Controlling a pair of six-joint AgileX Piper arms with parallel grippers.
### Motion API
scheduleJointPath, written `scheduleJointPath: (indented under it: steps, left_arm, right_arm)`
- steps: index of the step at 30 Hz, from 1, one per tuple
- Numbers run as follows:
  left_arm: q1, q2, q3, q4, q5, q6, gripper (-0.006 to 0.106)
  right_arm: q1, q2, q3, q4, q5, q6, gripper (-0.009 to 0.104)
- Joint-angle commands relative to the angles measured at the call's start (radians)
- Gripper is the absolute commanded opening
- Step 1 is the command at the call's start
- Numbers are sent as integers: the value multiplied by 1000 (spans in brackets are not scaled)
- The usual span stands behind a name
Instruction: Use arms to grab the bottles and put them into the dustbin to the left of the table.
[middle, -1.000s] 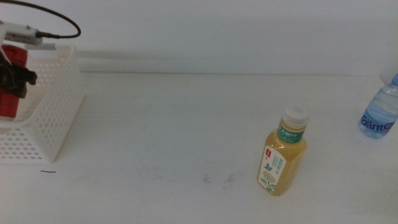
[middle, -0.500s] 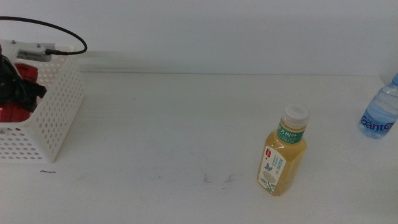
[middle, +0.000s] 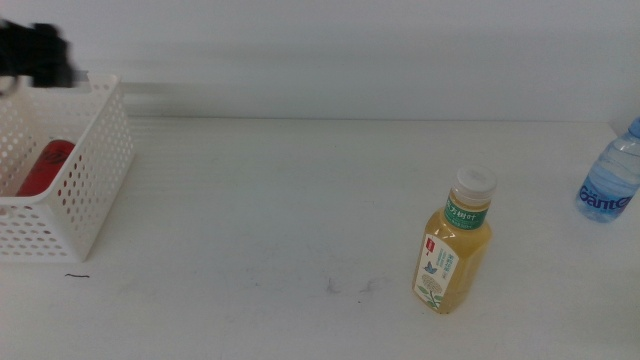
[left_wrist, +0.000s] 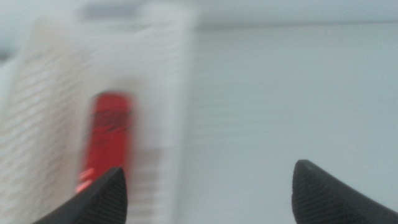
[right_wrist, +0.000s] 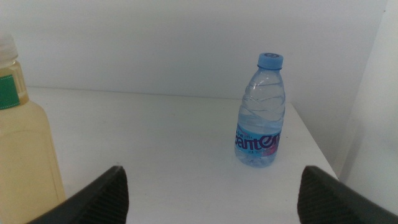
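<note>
Middle view: red can (middle: 42, 167) lies in dustbin (middle: 95, 190), left end effector (middle: 35, 52) blurred above.

The left claw (left_wrist: 208, 186) hangs at the surface's far left corner, blurred, its two dark jaws spread wide with nothing between them. The right claw (right_wrist: 214, 186) sits low at the right side, jaws likewise parted and empty.

Left tool (left_wrist: 205, 190) shows two black, blunt rounded tips; right tool (right_wrist: 214, 190) matches, dark and smooth, no markings.
</note>
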Motion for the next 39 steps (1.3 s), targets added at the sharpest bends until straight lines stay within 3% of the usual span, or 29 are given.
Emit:
scheduleJointPath:
  steps: [1,5,10,14,19,24,30,33,39]
  left_arm:
    - [-94,-130,115,-48,-93,15,87]
    - [-302,-310,288,-68,-282,62,87]
    - [-544,-403,447,-21,-443,79,87]
    - [-743,-405,699,102,-944,-23,87]
    - [-806,-338,886,104,-1224,-170,87]
    - [-806,-256,904,143,-1267,-100,87]
    - [-836,-110,904,136,-1411,-237,89]
    - [-867,-30,884,109,-1493,-235,90]
    - [-977,166,818,-47,-1577,-228,90]
  right_arm:
    - [-7,-4,4,-3,-7,-4,72]
    - [-7,-4,4,-3,-7,-4,72]
    - [-7,-4,4,-3,-7,-4,72]
    - [-7,-4,4,-3,-7,-4,72]
    - [-7,-4,4,-3,-7,-4,72]
    - [-7,-4,4,-3,-7,-4,72]
    - [-7,-4,4,-3,-7,-4,72]
    - [-7,-4,4,-3,-7,-4,72]
    - [-7,-4,4,-3,-7,-4,72]
